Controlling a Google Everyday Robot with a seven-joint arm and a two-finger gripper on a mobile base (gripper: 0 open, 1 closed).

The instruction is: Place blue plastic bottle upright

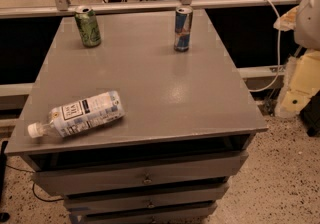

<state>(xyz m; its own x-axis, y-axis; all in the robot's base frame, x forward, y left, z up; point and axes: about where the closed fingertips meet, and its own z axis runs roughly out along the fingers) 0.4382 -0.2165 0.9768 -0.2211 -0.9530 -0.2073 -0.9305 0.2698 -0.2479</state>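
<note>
The blue plastic bottle [82, 113] lies on its side near the front left corner of the grey cabinet top [165, 93]. It is clear plastic with a pale blue-white label and dark print. Its white cap [34, 130] points left, close to the front left edge. My gripper is in view at the right edge of the camera view, and nothing touches the bottle.
A green can [88, 26] stands upright at the back left. A blue-and-silver slim can [183, 28] stands upright at the back middle. A metal rail [150, 4] runs behind the cabinet. My pale bulky gripper [305, 68] and a white cable [278, 43] are at the right. Drawers [145, 175] are below.
</note>
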